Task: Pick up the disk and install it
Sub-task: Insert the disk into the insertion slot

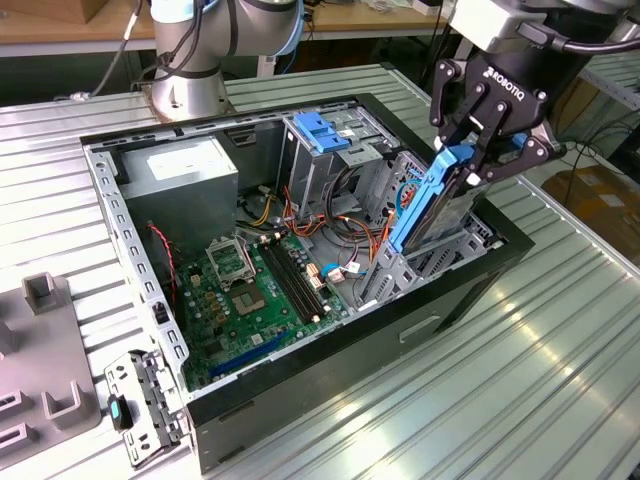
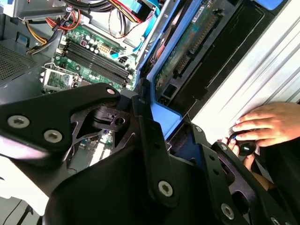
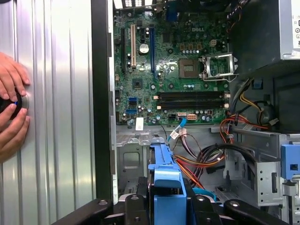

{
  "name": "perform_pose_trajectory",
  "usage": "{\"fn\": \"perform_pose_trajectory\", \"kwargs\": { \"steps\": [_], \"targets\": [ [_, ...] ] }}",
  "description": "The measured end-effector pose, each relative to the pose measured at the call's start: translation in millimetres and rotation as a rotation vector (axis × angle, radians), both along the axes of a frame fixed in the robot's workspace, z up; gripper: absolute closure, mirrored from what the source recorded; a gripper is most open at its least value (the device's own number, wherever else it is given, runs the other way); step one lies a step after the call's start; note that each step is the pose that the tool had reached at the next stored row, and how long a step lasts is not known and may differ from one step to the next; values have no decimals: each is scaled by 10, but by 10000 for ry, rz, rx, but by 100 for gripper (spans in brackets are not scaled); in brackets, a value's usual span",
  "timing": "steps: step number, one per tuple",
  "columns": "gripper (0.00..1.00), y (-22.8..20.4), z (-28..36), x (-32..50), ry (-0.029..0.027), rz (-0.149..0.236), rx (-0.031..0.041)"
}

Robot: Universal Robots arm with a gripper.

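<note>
Firmly grips the disk (image 1: 425,205) in the gripper (image 1: 478,168), with fingers closed against its upper end. Holds it on edge and tilted at the exterior view's right end of the case (image 1: 330,385), lower end down at the metal bay (image 1: 400,270), beside the motherboard (image 1: 250,290). Shows, in the second wrist view, a hand (image 2: 265,123) on a black knob (image 2: 245,148) atop the table (image 2: 267,70).
</note>
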State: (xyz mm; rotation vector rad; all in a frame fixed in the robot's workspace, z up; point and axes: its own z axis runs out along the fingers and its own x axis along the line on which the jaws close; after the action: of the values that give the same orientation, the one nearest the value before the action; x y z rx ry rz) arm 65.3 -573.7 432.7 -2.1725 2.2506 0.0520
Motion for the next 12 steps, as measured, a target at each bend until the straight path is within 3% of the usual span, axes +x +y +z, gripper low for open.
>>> {"fn": "perform_pose_trajectory", "kwargs": {
  "steps": [12],
  "targets": [
    [63, 0, -85, 0, 0, 0, 0]
  ]
}}
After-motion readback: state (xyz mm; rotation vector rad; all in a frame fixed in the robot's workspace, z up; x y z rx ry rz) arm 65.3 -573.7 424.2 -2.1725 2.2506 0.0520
